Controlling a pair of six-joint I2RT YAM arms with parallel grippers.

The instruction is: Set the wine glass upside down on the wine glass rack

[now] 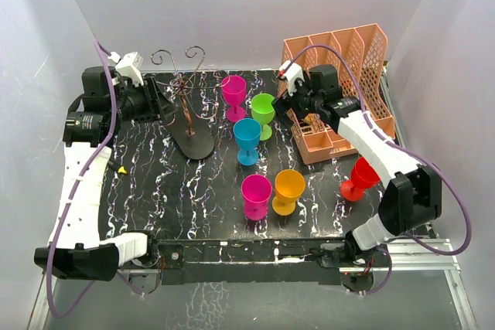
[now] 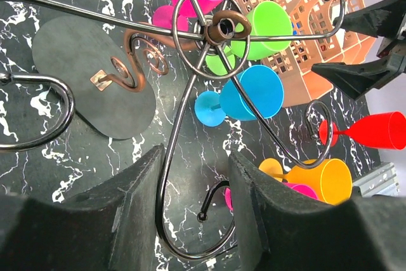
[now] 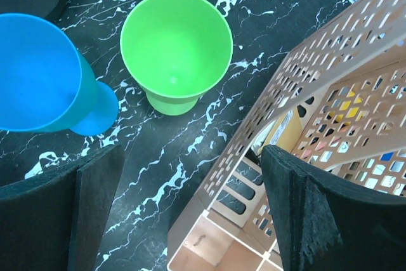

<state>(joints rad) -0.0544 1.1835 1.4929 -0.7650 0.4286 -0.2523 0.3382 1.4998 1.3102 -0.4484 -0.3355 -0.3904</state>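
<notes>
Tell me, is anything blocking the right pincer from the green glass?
Nothing visible stands between the open right pincer and the green glass. The peach organizer crowds one side, the blue glass the other.

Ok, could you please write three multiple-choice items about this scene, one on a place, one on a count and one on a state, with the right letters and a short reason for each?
1. Where is the orange glass?
A) beside a magenta glass, near the arm bases
B) alone at the far edge
C) stacked on another glass

2. How many glasses are on the table?
A) four
B) six
C) eight

3. The right gripper is
A) open, holding nothing
B) shut on a glass
C) shut on a cable

1 A: the two sit side by side in the top view.
2 B: the far magenta glass, green glass, blue glass and red glass join those two.
3 A: its fingers stand wide apart with nothing between them.
</notes>
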